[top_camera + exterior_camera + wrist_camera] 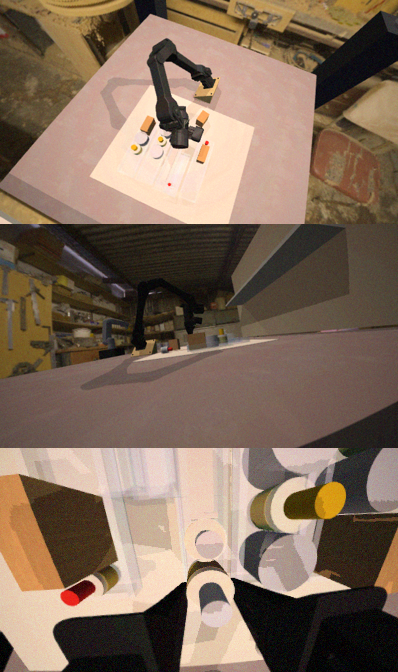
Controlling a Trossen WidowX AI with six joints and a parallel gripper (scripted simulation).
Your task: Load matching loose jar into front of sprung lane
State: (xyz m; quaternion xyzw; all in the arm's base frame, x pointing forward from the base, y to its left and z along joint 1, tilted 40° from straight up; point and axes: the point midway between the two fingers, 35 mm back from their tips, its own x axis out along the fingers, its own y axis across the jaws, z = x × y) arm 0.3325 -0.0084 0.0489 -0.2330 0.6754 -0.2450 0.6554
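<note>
Black fingers of my gripper [180,146] [190,333] [209,585] pinch pale-capped jar [215,593] from both sides, presumably so cap stays upright for lane entry. Just ahead, second pale-capped jar [206,540] stands between clear lane walls, likely the match; lining mine up in front should let me push row back gently. Red-capped jar [206,143] [166,349] [91,588] lies off to side, beside wood block [203,154] [60,530]. Jar bases hidden; front stop and pusher contact can't be made out. From top, wrist covers my jar.
</note>
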